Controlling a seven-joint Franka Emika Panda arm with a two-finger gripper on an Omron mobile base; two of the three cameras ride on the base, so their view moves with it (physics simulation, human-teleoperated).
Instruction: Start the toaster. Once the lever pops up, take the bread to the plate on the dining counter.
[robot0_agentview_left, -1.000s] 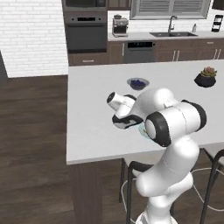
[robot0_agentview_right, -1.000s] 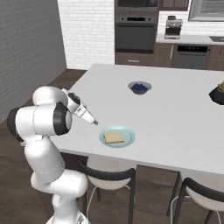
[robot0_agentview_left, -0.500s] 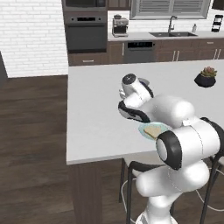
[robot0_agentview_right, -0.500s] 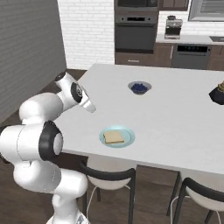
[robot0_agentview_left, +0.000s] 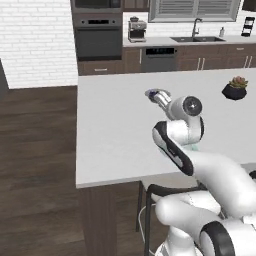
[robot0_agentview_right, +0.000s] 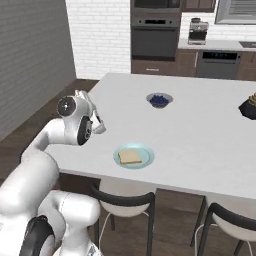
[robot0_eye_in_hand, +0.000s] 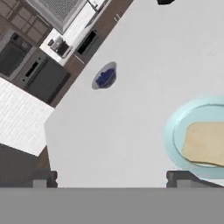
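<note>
**Bread delivered, hand drawn aside**

Right base view, left to right: my gripper (robot0_agentview_right: 98, 126) hangs at the near left corner of the dining counter (robot0_agentview_right: 200, 125), the large white-topped island on its dark base, and nothing sits between my fingers; how wide they stand I cannot tell from here. Just to its right lies the round pale-blue glass plate (robot0_agentview_right: 134, 156), and flat on it rests the bread (robot0_agentview_right: 129, 157), a thin tan-golden slice, lying a little left of the middle. I judge the carrying step done, since the slice is on the plate and I am apart from it. Farther back sits a small grey bowl of dark blue berries (robot0_agentview_right: 159, 100), well clear of the plate. At the far right edge stands a black pot with a plant (robot0_agentview_right: 249, 106).

Through the hand view, my two dark finger tips (robot0_eye_in_hand: 43, 178) stand far apart, so the hand is wide and empty.
</note>
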